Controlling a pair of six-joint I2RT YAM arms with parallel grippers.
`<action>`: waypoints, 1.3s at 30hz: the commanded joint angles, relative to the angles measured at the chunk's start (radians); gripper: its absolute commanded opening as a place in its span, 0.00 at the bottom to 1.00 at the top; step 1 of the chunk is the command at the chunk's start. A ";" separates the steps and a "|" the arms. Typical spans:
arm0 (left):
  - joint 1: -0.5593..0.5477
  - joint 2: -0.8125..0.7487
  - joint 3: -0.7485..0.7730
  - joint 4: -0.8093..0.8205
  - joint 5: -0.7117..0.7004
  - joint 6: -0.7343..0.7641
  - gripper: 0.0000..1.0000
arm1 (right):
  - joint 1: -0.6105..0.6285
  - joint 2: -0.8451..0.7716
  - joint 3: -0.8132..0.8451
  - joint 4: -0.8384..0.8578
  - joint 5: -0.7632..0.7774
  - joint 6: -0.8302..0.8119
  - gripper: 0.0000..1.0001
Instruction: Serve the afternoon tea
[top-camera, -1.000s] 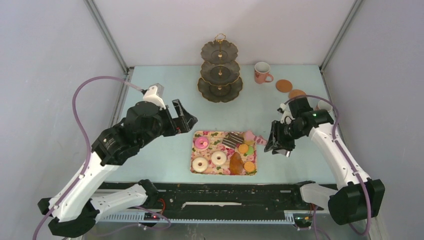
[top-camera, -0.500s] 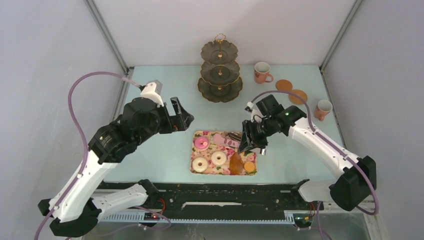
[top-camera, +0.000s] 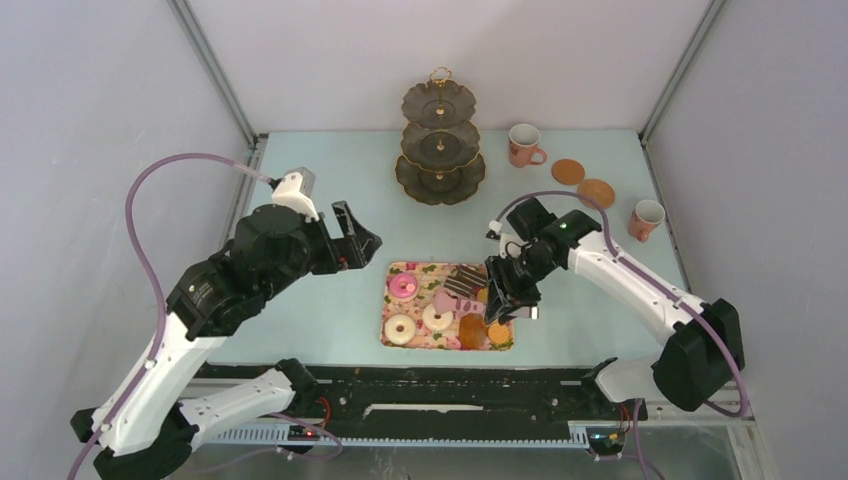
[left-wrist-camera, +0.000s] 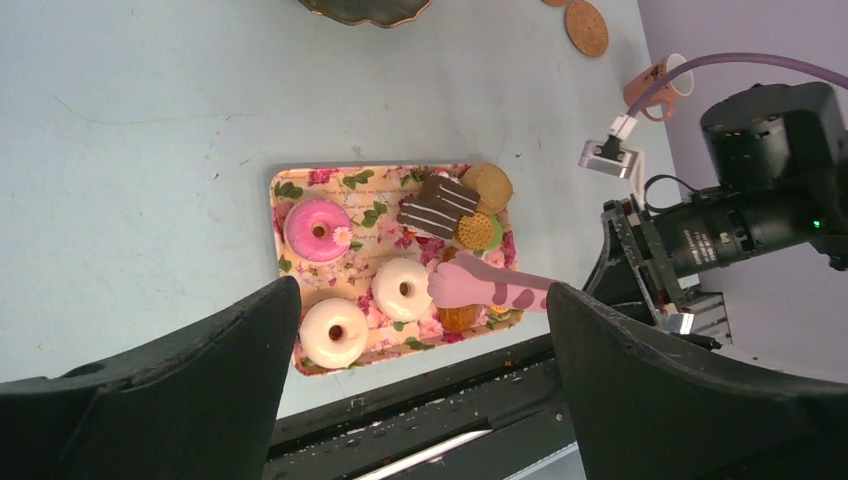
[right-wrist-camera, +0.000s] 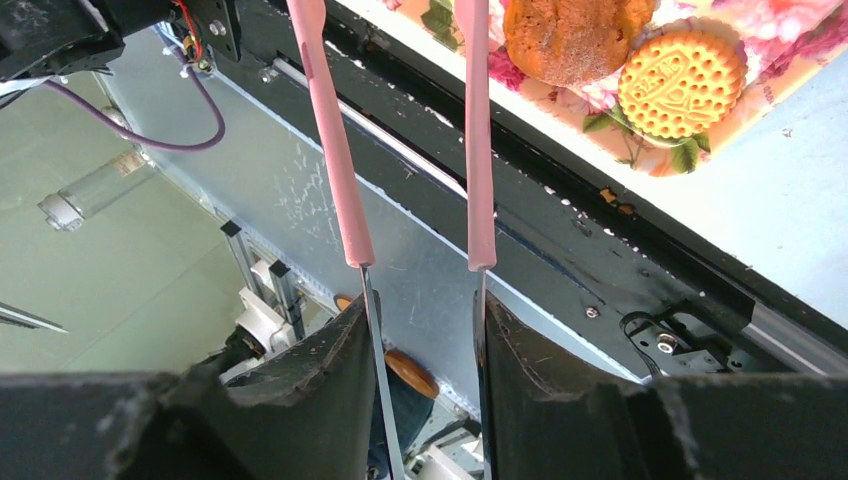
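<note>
The floral tray (top-camera: 392, 338) holds a pink donut (top-camera: 403, 287), two white donuts (top-camera: 402, 329), a striped chocolate slice (top-camera: 463, 281), a brown croissant (top-camera: 471, 331) and orange patterned biscuits. My right gripper (top-camera: 503, 300) is shut on the pink-handled tongs (top-camera: 445, 300), whose tips hang over the tray beside the right white donut (left-wrist-camera: 403, 289). In the right wrist view the tongs' arms (right-wrist-camera: 340, 150) stand apart above the croissant (right-wrist-camera: 570, 35). My left gripper (top-camera: 360, 240) is open and empty, high to the left of the tray. The pink mug (top-camera: 522, 146) and two cork coasters (top-camera: 568, 171) sit at the back right.
A dark three-tier stand (top-camera: 441, 145) stands at the back centre. A second pink mug (top-camera: 645, 218) sits at the right edge. The black front rail (top-camera: 450, 385) runs just below the tray.
My right gripper has swung left from the tray's right side to over the tray, bringing the tongs' tips to the right white donut. My left arm has drifted slightly left.
</note>
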 joint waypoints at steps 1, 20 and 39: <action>0.008 -0.015 -0.002 0.018 -0.008 -0.016 1.00 | -0.007 0.046 -0.006 0.012 -0.035 -0.042 0.40; 0.020 0.020 0.035 0.023 0.000 -0.006 1.00 | -0.061 0.121 -0.085 0.094 -0.107 -0.075 0.40; 0.055 0.034 0.036 0.037 0.030 -0.006 1.00 | -0.075 0.179 -0.095 0.127 -0.154 -0.084 0.34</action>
